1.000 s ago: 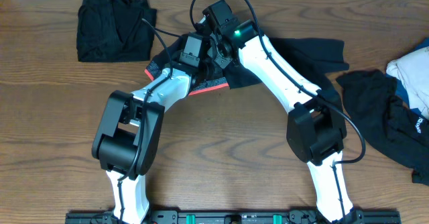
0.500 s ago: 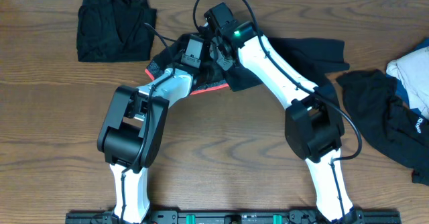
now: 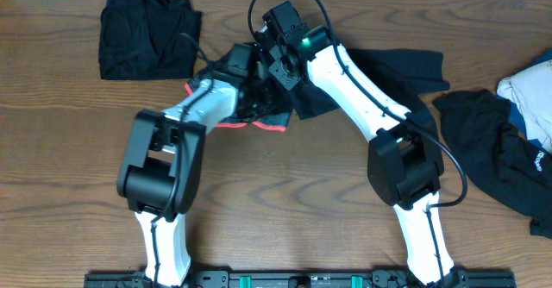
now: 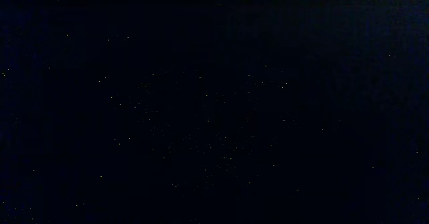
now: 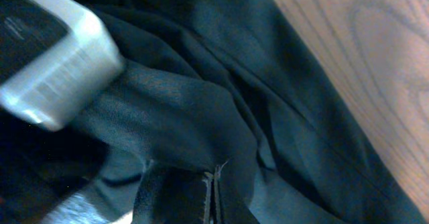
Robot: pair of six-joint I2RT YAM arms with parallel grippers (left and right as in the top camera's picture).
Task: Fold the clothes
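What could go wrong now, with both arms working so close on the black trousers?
The left arm and right arm meet over the black trousers near the coral band; they might collide or snag the cable. The left wrist view is fully dark, probably covered by cloth, so a bad fold there may go unseen.

No text is legible; the white print [image 3: 539,159] on the black garment [image 3: 487,137] is too small.
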